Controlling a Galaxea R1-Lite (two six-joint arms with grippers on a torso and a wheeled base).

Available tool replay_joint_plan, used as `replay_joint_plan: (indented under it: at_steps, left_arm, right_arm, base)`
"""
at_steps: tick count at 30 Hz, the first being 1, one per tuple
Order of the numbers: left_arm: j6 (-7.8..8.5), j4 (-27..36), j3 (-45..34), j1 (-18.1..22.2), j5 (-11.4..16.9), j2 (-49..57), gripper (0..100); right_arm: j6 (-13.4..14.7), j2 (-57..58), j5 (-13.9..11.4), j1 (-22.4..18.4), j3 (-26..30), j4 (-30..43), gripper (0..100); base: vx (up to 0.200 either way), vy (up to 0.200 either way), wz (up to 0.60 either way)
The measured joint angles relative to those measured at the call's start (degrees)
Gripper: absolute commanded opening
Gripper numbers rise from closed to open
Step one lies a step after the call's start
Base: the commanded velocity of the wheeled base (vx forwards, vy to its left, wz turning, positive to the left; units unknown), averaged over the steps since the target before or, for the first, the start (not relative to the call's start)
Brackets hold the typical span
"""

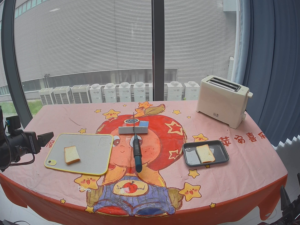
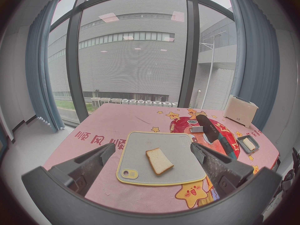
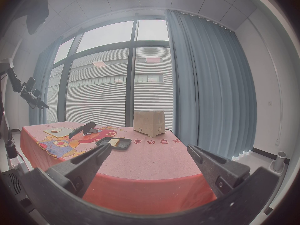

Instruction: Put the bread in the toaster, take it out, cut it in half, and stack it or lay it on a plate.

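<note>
Lying flat in the dark grey plate (image 1: 191,161), toward the right side of the desk (image 1: 240,178), a bread slice (image 1: 205,153) is seen. A second slice (image 1: 72,154) is laid on the yellow-rimmed cutting board (image 1: 93,163) at the left. Between board and plate, a knife (image 1: 137,152) is propped with its blade in a small holder (image 1: 133,130). The toaster (image 1: 222,101) is stood at the far right corner, slots upward. The left hand (image 2: 152,147) is held wide open just off the desk's left edge, with nothing gripped. The right hand (image 3: 149,148) is likewise spread wide and empty, off the near right corner.
</note>
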State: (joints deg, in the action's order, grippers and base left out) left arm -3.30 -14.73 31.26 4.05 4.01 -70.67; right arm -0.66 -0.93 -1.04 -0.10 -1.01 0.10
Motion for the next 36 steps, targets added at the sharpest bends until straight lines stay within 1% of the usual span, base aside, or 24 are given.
replay_joint_plan:
  at_steps: [13,17,28,36]
  left_arm:
    - [-0.06,0.09,0.63,0.28,-0.27,-4.49,100]
    - [0.05,0.06,1.32,1.96,-0.18,-6.18,100]
    - [0.07,0.17,2.34,2.78,-0.4,-10.51,100]
    - [0.11,-0.02,3.15,4.83,-0.54,-14.25,100]
  right_arm:
    - [0.0,0.0,0.0,0.0,0.0,0.0,100]
    - [-0.02,0.0,0.0,0.0,0.0,-0.02,100]
    - [0.0,0.0,0.0,0.0,0.0,0.0,100]
    - [0.0,0.0,0.02,0.0,0.0,0.0,100]
  base:
    - [0.0,0.0,0.0]
    - [0.0,0.0,0.0]
    - [0.0,0.0,0.0]
    - [0.0,0.0,0.0]
